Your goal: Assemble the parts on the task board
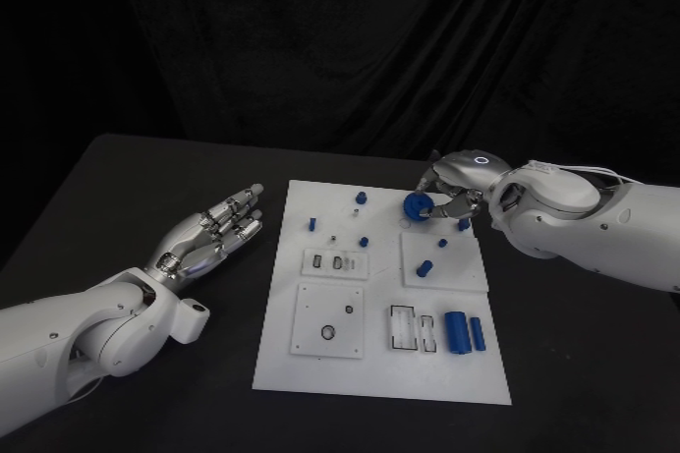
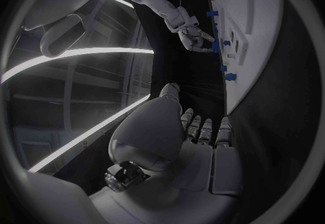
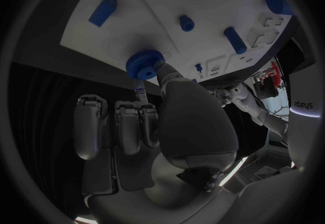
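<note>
Pinching a blue gear (image 1: 419, 206) between thumb and fingertips, the right hand (image 1: 451, 193) hangs over the far right part of the task board (image 1: 380, 374). In the right wrist view the gear (image 3: 143, 64) sits at the tip of the thumb, its toothed rim plain to see, with the other fingers (image 3: 89, 124) of the right hand (image 3: 159, 126) curled in below it; whether the gear touches the board surface cannot be told.

Near the gear on the board — a small blue peg (image 1: 360, 198) toward the far edge, another small blue piece (image 1: 363, 242) nearer the middle, and a short blue cylinder (image 1: 424, 268) standing on the raised square plate at the right. Toward the near right corner lie two blue cylinders side by side, a thick one (image 1: 456, 332) and a thin one (image 1: 478, 333), just beside a rectangular slotted recess (image 1: 414, 328). A square plate with a round hole (image 1: 327, 331) lies at the near left of the board.

The left hand (image 1: 212, 235) holds nothing: fingers stretched out and slightly apart, palm turned sideways, it hovers over the black bench (image 1: 141, 198) just beside the board's left edge, apart from it. The left wrist view shows the same hand (image 2: 183, 143) with fingers extended, and the board's edge (image 2: 237, 89) running past them.
</note>
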`<state>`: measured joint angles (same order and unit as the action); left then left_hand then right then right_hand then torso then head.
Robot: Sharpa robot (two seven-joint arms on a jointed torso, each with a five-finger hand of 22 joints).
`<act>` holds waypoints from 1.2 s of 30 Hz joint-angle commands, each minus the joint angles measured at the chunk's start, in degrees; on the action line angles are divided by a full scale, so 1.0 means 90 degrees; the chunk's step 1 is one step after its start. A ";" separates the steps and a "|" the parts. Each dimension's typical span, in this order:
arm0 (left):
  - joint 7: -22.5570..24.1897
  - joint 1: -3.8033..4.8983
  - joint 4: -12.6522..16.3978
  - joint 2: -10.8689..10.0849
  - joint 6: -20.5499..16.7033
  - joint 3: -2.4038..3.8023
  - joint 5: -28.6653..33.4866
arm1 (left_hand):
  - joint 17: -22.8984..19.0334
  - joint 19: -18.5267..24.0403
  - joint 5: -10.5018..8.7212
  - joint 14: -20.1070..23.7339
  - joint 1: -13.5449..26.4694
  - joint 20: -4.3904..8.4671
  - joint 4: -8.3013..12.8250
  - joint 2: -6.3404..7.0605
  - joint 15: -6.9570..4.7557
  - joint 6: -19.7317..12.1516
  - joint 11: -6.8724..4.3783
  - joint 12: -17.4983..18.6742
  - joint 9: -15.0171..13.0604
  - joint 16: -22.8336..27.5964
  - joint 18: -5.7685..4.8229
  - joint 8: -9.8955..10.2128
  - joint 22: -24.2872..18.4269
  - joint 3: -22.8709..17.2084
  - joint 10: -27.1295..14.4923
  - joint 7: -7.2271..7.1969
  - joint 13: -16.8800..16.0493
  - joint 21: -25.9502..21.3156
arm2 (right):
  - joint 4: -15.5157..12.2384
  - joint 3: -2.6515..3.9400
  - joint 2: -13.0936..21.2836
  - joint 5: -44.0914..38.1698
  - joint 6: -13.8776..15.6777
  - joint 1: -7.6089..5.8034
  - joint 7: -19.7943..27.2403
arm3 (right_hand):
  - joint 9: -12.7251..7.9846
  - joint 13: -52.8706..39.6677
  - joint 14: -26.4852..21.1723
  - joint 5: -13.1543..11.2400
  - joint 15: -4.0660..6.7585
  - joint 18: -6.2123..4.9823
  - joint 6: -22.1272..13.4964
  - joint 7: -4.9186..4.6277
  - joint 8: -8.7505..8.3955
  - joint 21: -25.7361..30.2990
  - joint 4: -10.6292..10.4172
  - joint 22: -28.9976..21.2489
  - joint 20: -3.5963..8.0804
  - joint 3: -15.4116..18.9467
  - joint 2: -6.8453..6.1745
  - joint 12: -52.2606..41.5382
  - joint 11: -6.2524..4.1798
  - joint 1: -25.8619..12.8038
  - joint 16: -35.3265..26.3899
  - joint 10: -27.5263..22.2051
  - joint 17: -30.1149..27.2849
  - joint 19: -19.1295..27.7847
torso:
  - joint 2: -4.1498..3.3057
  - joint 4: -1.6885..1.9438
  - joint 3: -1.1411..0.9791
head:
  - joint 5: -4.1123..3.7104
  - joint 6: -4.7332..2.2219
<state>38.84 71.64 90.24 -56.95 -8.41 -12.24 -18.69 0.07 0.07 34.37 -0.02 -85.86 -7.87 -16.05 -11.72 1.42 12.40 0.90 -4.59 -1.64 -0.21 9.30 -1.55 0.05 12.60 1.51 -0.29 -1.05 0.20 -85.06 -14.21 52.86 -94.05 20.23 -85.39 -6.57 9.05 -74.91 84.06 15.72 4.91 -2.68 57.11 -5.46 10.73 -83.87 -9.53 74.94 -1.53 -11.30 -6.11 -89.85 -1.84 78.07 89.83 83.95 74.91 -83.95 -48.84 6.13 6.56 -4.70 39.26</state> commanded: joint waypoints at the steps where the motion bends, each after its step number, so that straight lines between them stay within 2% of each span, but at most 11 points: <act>1: 0.0620 0.0012 0.0031 0.0004 -0.0183 0.0004 -0.0046 | -0.0008 -0.0007 0.0048 0.0003 -0.0054 0.0096 0.0004 0.0040 -0.0069 0.0052 -0.0034 -0.0019 -0.0010 0.0023 0.0104 -0.0028 -0.0006 -0.0032 0.0015 0.0018 0.0000 -0.0022 | -0.0085 0.0006 -0.0029 -0.0063 0.0321 -0.0063 -0.0025 | 0.0954 -0.1677 0.0660 0.0019 0.0043 0.0091 0.0371 0.0311 0.0321 -0.0024 0.0012 0.1183 0.0029 0.0006 0.0055 -0.0016 -0.0020 -0.0035 0.0019 0.0672 0.1677 -0.0181 | 0.0005 -0.0003 0.0009 | 0.0002 -0.0002; 4: 0.0684 0.0012 0.0045 -0.0001 -0.0313 0.0004 -0.0046 | -0.0008 -0.0007 0.0068 0.0003 -0.0078 0.0245 0.0004 0.0092 -0.0154 0.0121 -0.0098 -0.0039 -0.0017 0.0023 0.0052 -0.0037 -0.0006 -0.0028 0.0027 0.0019 -0.0003 -0.0022 | -0.0130 0.0006 -0.0099 -0.0063 0.0364 -0.0108 -0.0010 | 0.0957 -0.1677 0.0660 0.0019 0.0043 0.0093 0.0372 0.0311 0.0324 -0.0031 0.0012 0.1188 0.0029 0.0006 0.0055 -0.0016 -0.0021 -0.0036 0.0019 0.0672 0.1677 -0.0186 | 0.0003 0.0003 0.0013 | 0.0002 -0.0002; 6: 0.0708 0.0012 0.0043 -0.0007 -0.0375 0.0004 -0.0046 | -0.0008 -0.0007 0.0105 0.0003 -0.0094 0.0523 -0.0012 0.0139 -0.0271 0.0163 -0.0163 -0.0044 -0.0017 0.0023 -0.0098 -0.0036 -0.0006 -0.0024 0.0031 0.0011 -0.0003 -0.0022 | -0.0129 0.0006 -0.0157 -0.0063 0.0359 -0.0121 -0.0001 | 0.0967 -0.1677 0.0660 0.0019 0.0043 0.0093 0.0374 0.0311 0.0332 -0.0032 0.0012 0.1189 0.0029 0.0008 0.0057 -0.0016 -0.0022 -0.0039 0.0019 0.0672 0.1677 -0.0187 | 0.0000 0.0008 0.0012 | 0.0001 -0.0012; 7: 0.0716 0.0012 0.0042 -0.0010 -0.0399 0.0004 -0.0046 | -0.0008 -0.0007 0.0119 0.0003 -0.0089 0.0718 -0.0025 0.0156 -0.0314 0.0178 -0.0195 -0.0047 -0.0018 0.0023 -0.0251 -0.0034 -0.0006 -0.0024 0.0031 0.0011 -0.0003 -0.0022 | -0.0125 0.0006 -0.0186 -0.0063 0.0352 -0.0125 0.0001 | 0.0967 -0.1677 0.0660 0.0019 0.0043 0.0093 0.0374 0.0311 0.0332 -0.0032 0.0012 0.1189 0.0029 0.0008 0.0057 -0.0016 -0.0022 -0.0039 0.0019 0.0672 0.1677 -0.0187 | 0.0001 0.0005 0.0016 | 0.0006 -0.0005; 8: 0.0725 0.0012 0.0039 -0.0012 -0.0423 0.0004 -0.0046 | -0.0008 -0.0007 0.0125 0.0003 -0.0088 0.0748 -0.0027 0.0157 -0.0316 0.0175 -0.0196 -0.0046 -0.0017 0.0023 -0.0281 -0.0033 -0.0006 -0.0025 0.0030 0.0011 -0.0003 -0.0022 | -0.0116 0.0006 -0.0222 -0.0063 0.0341 -0.0129 0.0005 | 0.0967 -0.1677 0.0660 0.0019 0.0043 0.0093 0.0374 0.0311 0.0332 -0.0032 0.0012 0.1189 0.0029 0.0008 0.0057 -0.0016 -0.0022 -0.0039 0.0019 0.0672 0.1677 -0.0187 | 0.0002 0.0001 0.0014 | 0.0009 -0.0003; 9: 0.0731 0.0012 0.0037 -0.0013 -0.0440 0.0004 -0.0046 | -0.0008 -0.0007 0.0131 0.0003 -0.0082 0.0861 -0.0032 0.0159 -0.0335 0.0178 -0.0202 -0.0045 -0.0017 0.0023 -0.0377 -0.0031 -0.0006 -0.0028 0.0027 0.0015 -0.0002 -0.0022 | -0.0109 0.0007 -0.0252 -0.0063 0.0332 -0.0131 0.0008 | 0.0967 -0.1677 0.0660 0.0019 0.0043 0.0093 0.0374 0.0311 0.0332 -0.0032 0.0012 0.1189 0.0029 0.0008 0.0057 -0.0016 -0.0022 -0.0039 0.0019 0.0672 0.1677 -0.0187 | 0.0003 -0.0003 0.0017 | 0.0006 0.0004; 14: 0.0745 0.0012 0.0030 -0.0006 -0.0485 0.0004 -0.0046 | -0.0008 -0.0007 0.0152 0.0003 -0.0079 0.1082 -0.0032 0.0167 -0.0410 0.0180 -0.0236 -0.0055 -0.0016 0.0023 -0.0529 -0.0030 -0.0006 -0.0034 0.0031 0.0015 -0.0004 -0.0022 | -0.0058 0.0007 -0.0408 -0.0063 0.0301 -0.0139 0.0035 | 0.0976 -0.1677 0.0660 0.0019 0.0042 0.0096 0.0372 0.0310 0.0337 -0.0040 0.0012 0.1196 0.0029 0.0009 0.0058 -0.0016 -0.0023 -0.0042 0.0019 0.0672 0.1677 -0.0194 | -0.0001 0.0009 0.0017 | -0.0019 0.0008; 17: 0.0751 0.0012 0.0022 0.0007 -0.0512 0.0004 -0.0046 | -0.0008 -0.0007 0.0161 0.0003 -0.0080 0.1079 -0.0031 0.0165 -0.0403 0.0179 -0.0254 -0.0049 -0.0016 0.0023 -0.0541 -0.0030 -0.0006 -0.0037 0.0029 0.0013 -0.0002 -0.0022 | 0.0004 0.0007 -0.0545 -0.0063 0.0271 -0.0141 0.0065 | 0.0978 -0.1677 0.0660 0.0019 0.0042 0.0096 0.0370 0.0309 0.0338 -0.0041 0.0011 0.1197 0.0030 0.0009 0.0059 -0.0016 -0.0023 -0.0043 0.0019 0.0672 0.1677 -0.0195 | -0.0005 0.0030 0.0007 | -0.0062 0.0007; 20: 0.0752 0.0012 0.0014 0.0024 -0.0521 0.0004 -0.0046 | -0.0008 -0.0007 0.0163 0.0003 -0.0081 0.1078 -0.0031 0.0165 -0.0402 0.0188 -0.0255 -0.0057 -0.0017 0.0023 -0.0542 -0.0031 -0.0006 -0.0037 0.0032 0.0012 -0.0004 -0.0022 | 0.0078 0.0008 -0.0681 -0.0063 0.0229 -0.0141 0.0095 | 0.0980 -0.1677 0.0660 0.0019 0.0042 0.0096 0.0368 0.0309 0.0339 -0.0041 0.0011 0.1197 0.0030 0.0009 0.0060 -0.0016 -0.0023 -0.0044 0.0019 0.0672 0.1677 -0.0195 | -0.0004 0.0023 -0.0001 | -0.0076 0.0012; 29: 0.0748 0.0012 0.0008 0.0055 -0.0522 0.0004 -0.0046 | -0.0008 -0.0007 0.0184 0.0003 -0.0078 0.1143 -0.0033 0.0171 -0.0433 0.0201 -0.0257 -0.0069 -0.0019 0.0023 -0.0568 -0.0034 -0.0006 -0.0038 0.0042 0.0010 -0.0006 -0.0022 | 0.0345 0.0008 -0.1135 -0.0063 0.0067 -0.0135 0.0180 | 0.0985 -0.1677 0.0660 0.0020 0.0041 0.0097 0.0363 0.0307 0.0341 -0.0044 0.0011 0.1200 0.0030 0.0008 0.0064 -0.0016 -0.0023 -0.0046 0.0019 0.0672 0.1677 -0.0198 | -0.0001 -0.0006 0.0003 | -0.0060 0.0029; 36: 0.0723 0.0012 0.0008 0.0061 -0.0478 0.0004 -0.0046 | -0.0008 -0.0007 0.0189 0.0003 -0.0080 0.1143 -0.0033 0.0163 -0.0415 0.0186 -0.0243 -0.0057 -0.0016 0.0023 -0.0586 -0.0031 -0.0006 -0.0043 0.0037 0.0003 -0.0003 -0.0022 | 0.0439 0.0008 -0.1319 -0.0063 -0.0044 -0.0127 0.0211 | 0.0992 -0.1677 0.0660 0.0021 0.0040 0.0098 0.0353 0.0305 0.0341 -0.0045 0.0011 0.1201 0.0029 0.0008 0.0068 -0.0016 -0.0022 -0.0048 0.0019 0.0672 0.1677 -0.0198 | -0.0001 0.0011 0.0004 | -0.0088 0.0046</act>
<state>38.84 71.64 90.26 -56.50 -12.89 -12.24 -18.70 0.08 -0.04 35.87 -0.02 -86.45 1.64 -16.20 -10.66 -1.65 13.94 -1.10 -4.83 -1.73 -0.21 4.78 -1.55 0.06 12.45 1.76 -0.20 -1.05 0.20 -81.23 -14.20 41.11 -94.22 20.78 -86.53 -4.98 9.05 -74.91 84.05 15.64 4.90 -2.68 57.21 -5.56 12.21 -84.11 -9.47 74.92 -1.54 -11.20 -6.19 -89.85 -1.83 77.49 89.83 83.95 74.91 -83.95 -48.87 6.15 6.59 -5.41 39.62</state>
